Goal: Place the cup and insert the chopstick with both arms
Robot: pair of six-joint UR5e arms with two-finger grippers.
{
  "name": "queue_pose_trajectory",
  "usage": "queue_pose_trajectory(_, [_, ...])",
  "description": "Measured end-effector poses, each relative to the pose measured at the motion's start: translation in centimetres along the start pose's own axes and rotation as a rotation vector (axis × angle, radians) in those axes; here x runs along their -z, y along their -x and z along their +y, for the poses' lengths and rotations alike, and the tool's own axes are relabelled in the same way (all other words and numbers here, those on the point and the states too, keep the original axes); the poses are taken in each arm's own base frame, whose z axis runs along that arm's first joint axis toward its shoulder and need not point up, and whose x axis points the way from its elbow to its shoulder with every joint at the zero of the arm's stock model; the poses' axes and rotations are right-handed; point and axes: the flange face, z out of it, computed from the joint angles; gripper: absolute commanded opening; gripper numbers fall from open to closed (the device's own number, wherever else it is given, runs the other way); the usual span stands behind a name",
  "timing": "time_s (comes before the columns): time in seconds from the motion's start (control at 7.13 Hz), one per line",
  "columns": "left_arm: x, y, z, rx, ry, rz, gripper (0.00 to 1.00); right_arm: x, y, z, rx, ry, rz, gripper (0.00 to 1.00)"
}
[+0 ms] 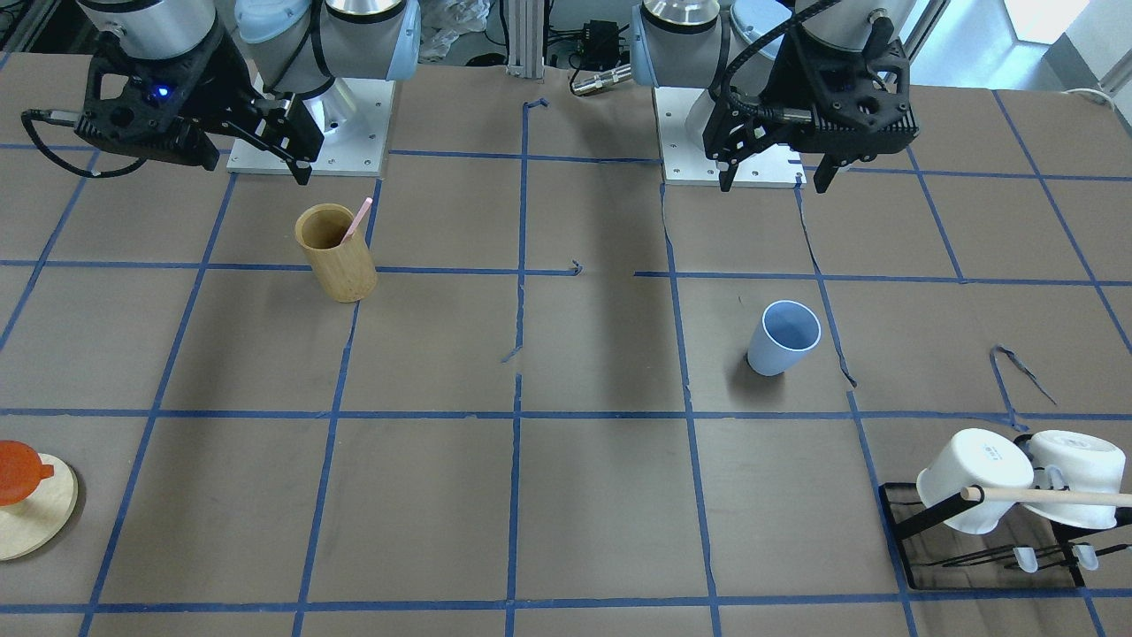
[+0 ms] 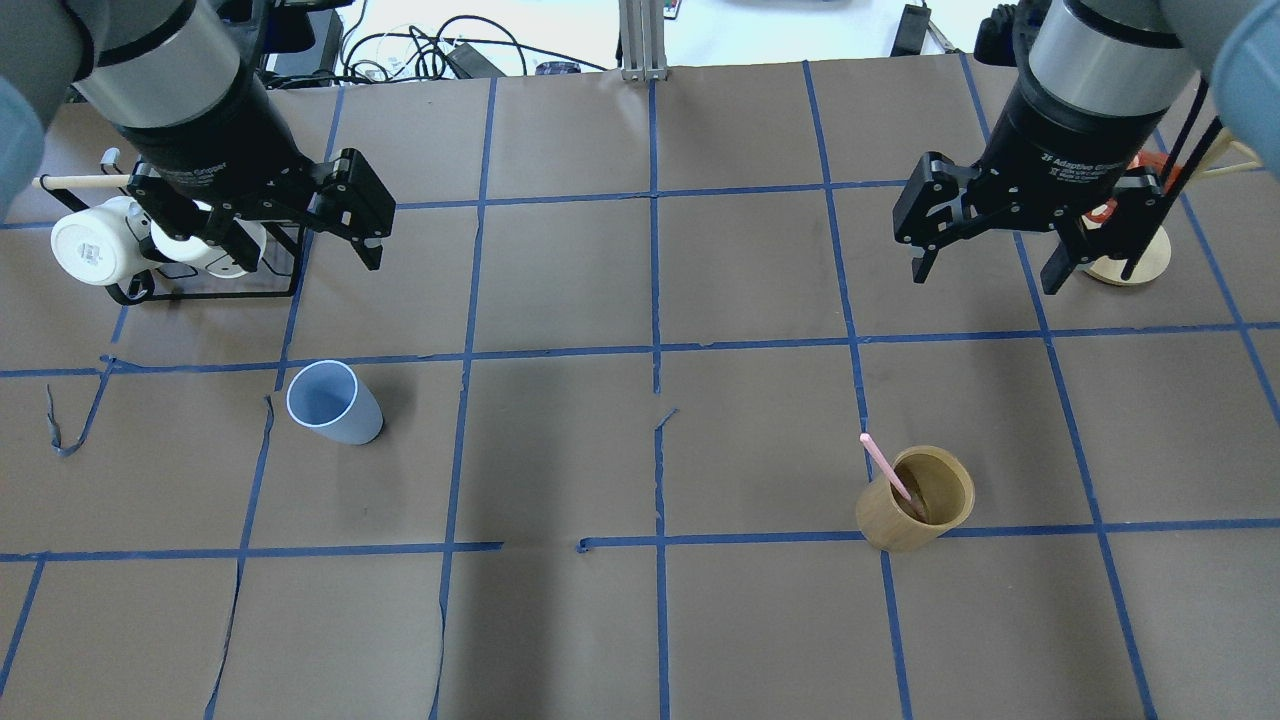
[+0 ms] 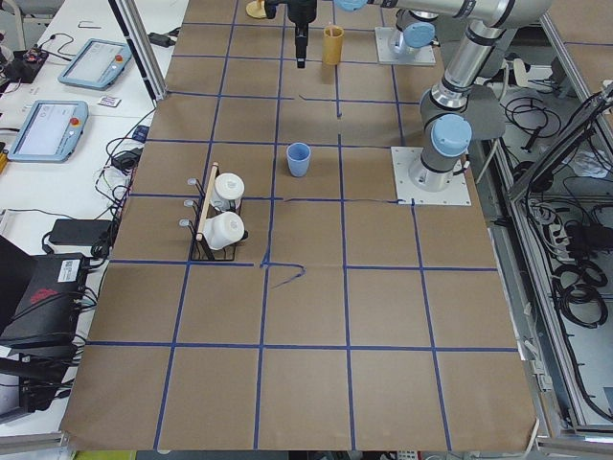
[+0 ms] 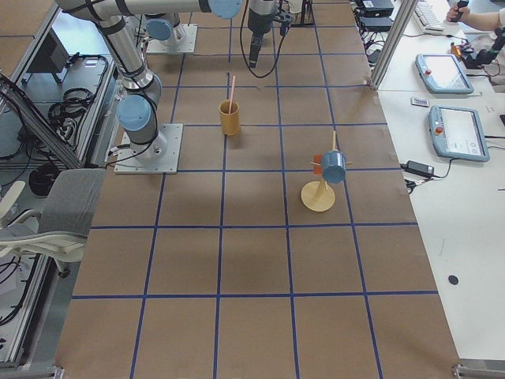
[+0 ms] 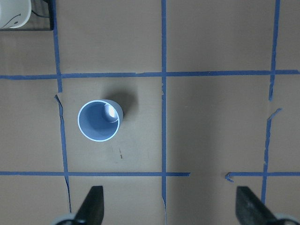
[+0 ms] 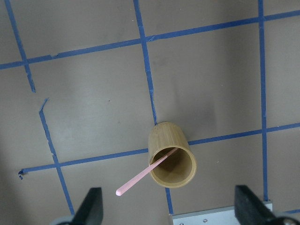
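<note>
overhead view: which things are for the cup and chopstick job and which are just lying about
For the job: cup, chopstick, leaning in the bamboo holder.
Lying about: two white mugs, wooden dowel, round wooden stand with an orange piece.

Your brown paper-covered table (image 2: 560, 640) carries a blue tape grid (image 2: 655, 280). A white bench (image 4: 473, 237) runs along one long edge, holding two grey-framed touchscreen pendants (image 4: 460, 133). A grey fabric office chair (image 4: 55, 207) stands opposite.

R gripper (image 2: 984, 283) body: "2F Adaptive Gripper", partly legible. White mug (image 2: 90, 250) label unreadable.
</note>
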Motion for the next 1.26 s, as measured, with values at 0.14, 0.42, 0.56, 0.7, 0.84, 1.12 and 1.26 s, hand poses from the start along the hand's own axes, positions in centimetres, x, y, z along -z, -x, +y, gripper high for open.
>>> queue_pose_trajectory(0.14, [0.0,-0.03,0.01,-0.001,0.0,0.0,1.0,-0.02,-0.01,-0.08,0.0,-0.002,0.001,1.0])
queue_pose_trajectory(0.42, [0.0,-0.05,0.02,-0.001,0.0,0.0,1.0,0.06,-0.05,-0.1,0.0,-0.007,0.004,1.0])
queue_pose_trajectory(0.56, [0.0,-0.06,0.02,-0.001,0.0,0.0,1.0,0.06,-0.08,-0.06,-0.001,-0.005,0.007,1.0])
queue_pose_trajectory(0.7, [0.0,-0.05,0.02,-0.001,0.0,0.0,1.0,0.04,-0.11,-0.06,-0.002,-0.004,0.008,1.0])
queue_pose_trajectory(0.84, [0.0,-0.02,0.01,-0.001,0.0,0.0,1.0,0.05,-0.1,-0.06,-0.001,-0.003,0.008,1.0])
queue_pose_trajectory(1.12, [0.0,-0.03,0.01,-0.001,0.0,0.0,1.0,0.04,0.02,-0.27,0.0,-0.007,-0.002,1.0])
queue_pose_trajectory(1.26, [0.0,-0.05,0.02,-0.001,0.0,0.0,1.0,0.29,0.01,-0.4,0.001,-0.016,-0.007,1.0])
